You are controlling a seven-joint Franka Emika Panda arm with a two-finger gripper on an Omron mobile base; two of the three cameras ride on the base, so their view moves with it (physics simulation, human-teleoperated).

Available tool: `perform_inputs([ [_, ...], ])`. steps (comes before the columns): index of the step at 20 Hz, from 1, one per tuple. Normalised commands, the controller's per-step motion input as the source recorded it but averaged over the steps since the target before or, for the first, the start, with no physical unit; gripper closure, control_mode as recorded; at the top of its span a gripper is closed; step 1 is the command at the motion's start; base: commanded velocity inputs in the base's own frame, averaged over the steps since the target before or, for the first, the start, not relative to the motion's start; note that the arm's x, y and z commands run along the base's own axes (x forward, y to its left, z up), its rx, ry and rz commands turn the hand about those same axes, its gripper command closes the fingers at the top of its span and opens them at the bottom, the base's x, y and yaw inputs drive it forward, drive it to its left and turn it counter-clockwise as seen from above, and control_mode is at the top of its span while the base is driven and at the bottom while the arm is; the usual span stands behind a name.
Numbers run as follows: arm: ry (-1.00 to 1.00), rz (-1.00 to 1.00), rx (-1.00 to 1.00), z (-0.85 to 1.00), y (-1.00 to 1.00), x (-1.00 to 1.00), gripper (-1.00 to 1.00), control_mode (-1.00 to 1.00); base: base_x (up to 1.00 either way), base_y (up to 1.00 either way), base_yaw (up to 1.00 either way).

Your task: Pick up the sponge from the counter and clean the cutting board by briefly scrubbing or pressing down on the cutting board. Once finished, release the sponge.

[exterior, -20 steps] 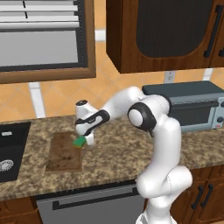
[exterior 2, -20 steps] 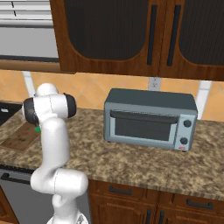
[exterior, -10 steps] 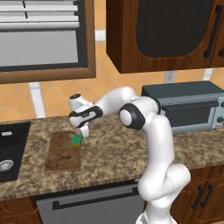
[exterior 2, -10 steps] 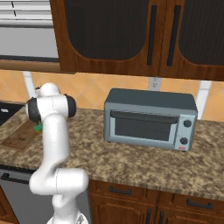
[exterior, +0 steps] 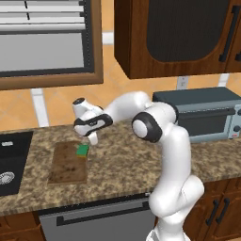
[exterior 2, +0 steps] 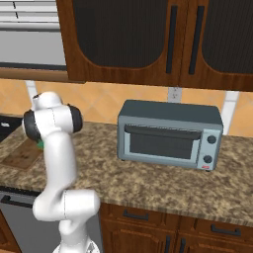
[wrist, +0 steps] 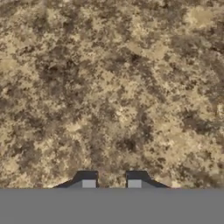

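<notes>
The green sponge (exterior: 83, 149) lies on the right rear part of the brown cutting board (exterior: 67, 163), which rests on the granite counter (exterior: 122, 162). My gripper (exterior: 92, 139) hangs just behind and right of the sponge, off it. In the hand view my gripper (wrist: 111, 183) has its fingertips (wrist: 89, 182) a little apart, with nothing between them and only speckled counter (wrist: 113, 87) beneath. From the right base view my arm hides only the right rear part of the board (exterior 2: 20, 158); a sliver of the sponge (exterior 2: 39, 145) peeks out beside it.
A black sink basin (exterior: 9, 162) is set into the counter left of the board. A grey toaster oven (exterior: 207, 115) stands at the right rear, also toaster oven (exterior 2: 170, 133). Dark wall cabinets hang overhead.
The hand has risen off the sponge and drawn back toward the wall. The sponge stays on the board. The jaws closed and then parted a little.
</notes>
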Motion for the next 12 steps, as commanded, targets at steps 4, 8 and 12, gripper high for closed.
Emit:
perform_inputs([
  [4,-0.24,0.00,0.05,0.10,-0.62,-1.00,-1.00,-1.00,0.00,0.00,0.00],
  [8,-0.19,-0.01,0.11,0.50,-0.38,-0.97,-1.00,-1.00,0.00,0.00,0.00],
  [12,-0.21,-0.03,0.15,0.77,-0.20,-0.84,-1.00,-1.00,0.00,0.00,0.00],
])
